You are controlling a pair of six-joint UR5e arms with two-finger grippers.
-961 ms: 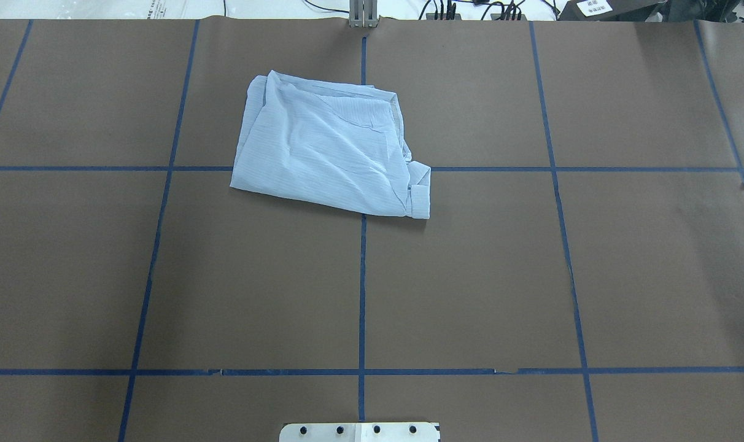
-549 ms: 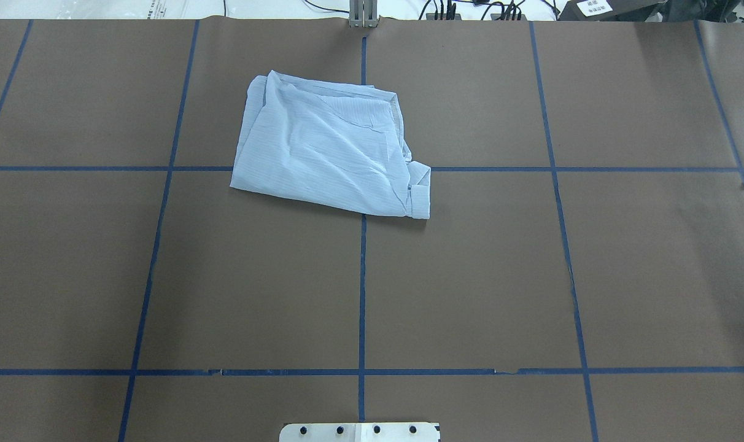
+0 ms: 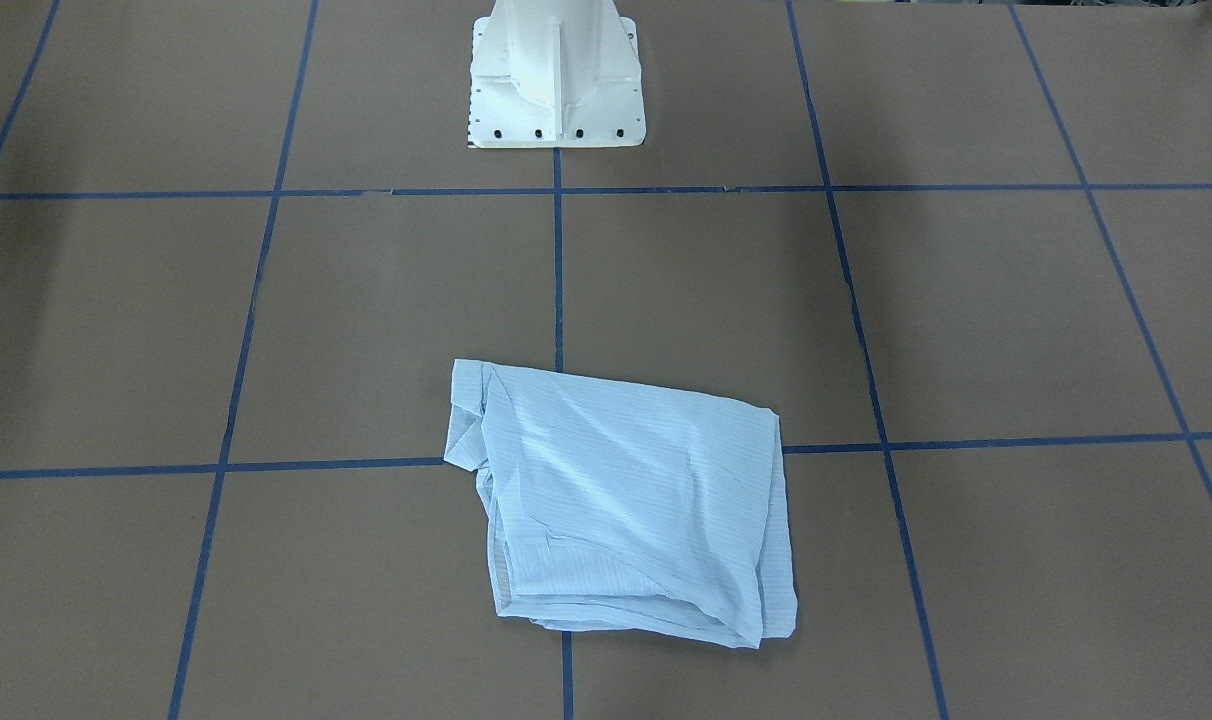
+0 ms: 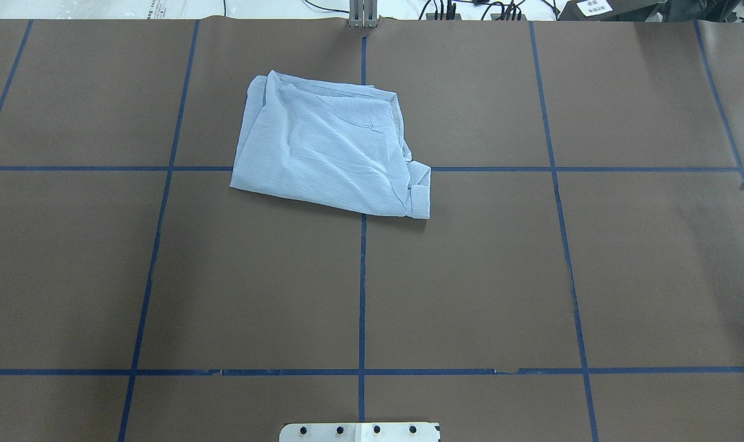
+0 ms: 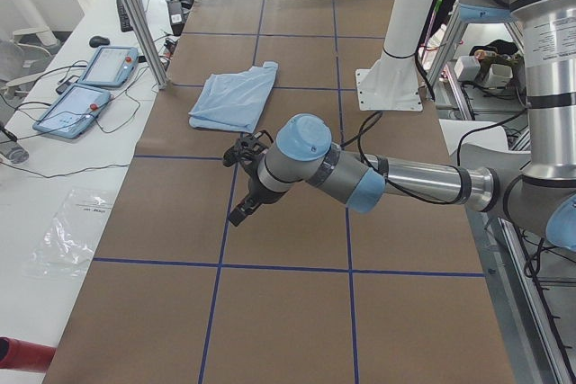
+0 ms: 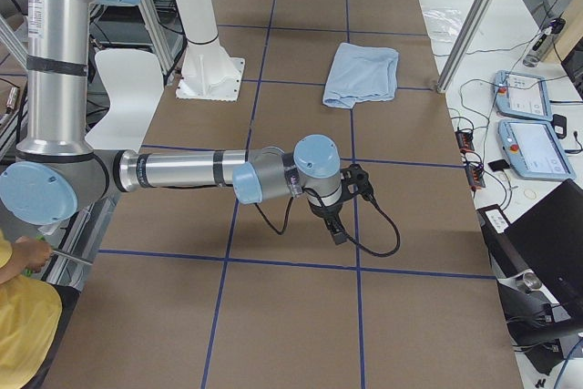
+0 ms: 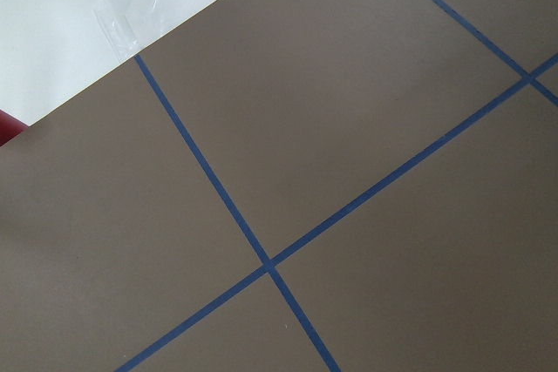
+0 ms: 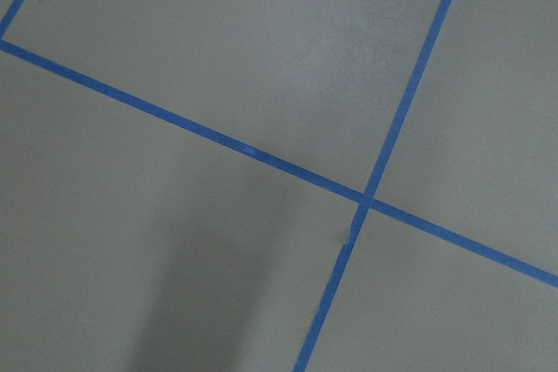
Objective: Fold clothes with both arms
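A light blue, finely striped shirt [image 4: 323,150] lies folded into a rumpled, roughly square packet, flat on the brown table [image 4: 470,276]. In the overhead view it sits toward 11 o'clock from the table's centre, with a stitched band poking out at the packet's 4 o'clock corner. The silver-grey left arm [image 5: 414,177] and right arm [image 6: 178,170], pale blue at the joints, reach out level above opposite ends of the table, well apart from the shirt. The black left hand [image 5: 241,213] and right hand [image 6: 337,230] point downward; whether they are parted or closed cannot be made out.

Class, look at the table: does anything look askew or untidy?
The thin, light blue striped shirt lies folded but skewed against the blue tape grid lines, wrinkled, with a cuff-like end sticking out at one corner.
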